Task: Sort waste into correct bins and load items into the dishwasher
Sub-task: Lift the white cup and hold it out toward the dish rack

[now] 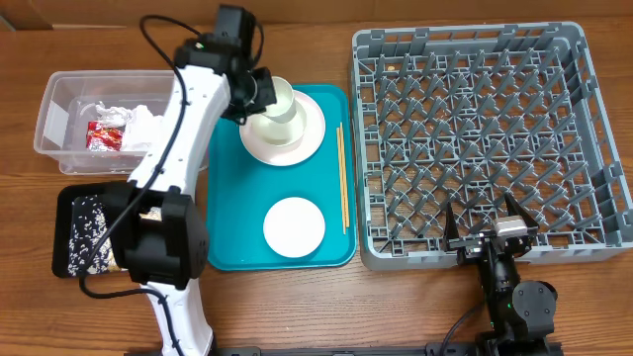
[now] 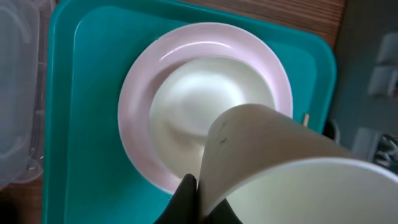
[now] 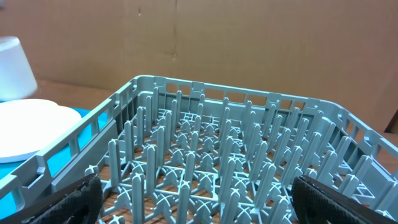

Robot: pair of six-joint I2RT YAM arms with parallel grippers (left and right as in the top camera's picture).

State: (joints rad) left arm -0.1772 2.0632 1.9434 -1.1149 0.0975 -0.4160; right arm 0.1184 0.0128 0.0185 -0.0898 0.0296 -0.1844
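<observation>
The left gripper is closed tight on the side wall of the white cup, near its rim. The cup is tilted over the bowl, which sits on the plate at the far end of the teal tray. The right gripper has its fingers wide apart w/ nothing between them, at the near edge of the dish rack.
</observation>
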